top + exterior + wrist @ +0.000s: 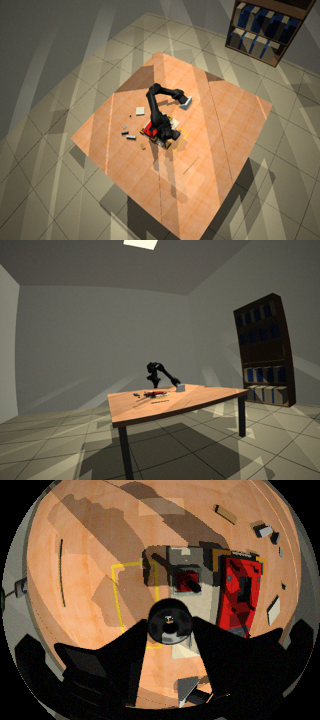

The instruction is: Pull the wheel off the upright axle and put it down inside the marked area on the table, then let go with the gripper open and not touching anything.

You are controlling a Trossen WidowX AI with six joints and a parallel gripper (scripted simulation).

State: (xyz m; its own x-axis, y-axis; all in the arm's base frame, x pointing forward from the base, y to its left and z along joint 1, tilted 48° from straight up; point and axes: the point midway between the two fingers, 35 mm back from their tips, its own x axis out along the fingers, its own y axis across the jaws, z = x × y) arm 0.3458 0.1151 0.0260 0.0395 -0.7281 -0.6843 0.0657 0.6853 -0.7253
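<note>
My gripper [170,622] [173,136] [155,386] is shut on the wheel [170,620], a dark round disc with a paler hub, and holds it a little above the table. In the wrist view the wheel hangs over the near right edge of the yellow marked rectangle [114,600] [181,142]. A beige plate [179,559] carrying a dark square block [188,579] lies just beyond the wheel. I cannot make out the axle itself. In the top and exterior views the gripper hides the wheel.
A red board [147,129] [240,592] lies beside the beige plate. Small grey blocks [131,137], a beige tile [140,110] and a thin rod [191,165] [62,574] lie on the table [232,124]. The arm's grey base [186,103] stands behind. A bookshelf [268,28] stands off the table.
</note>
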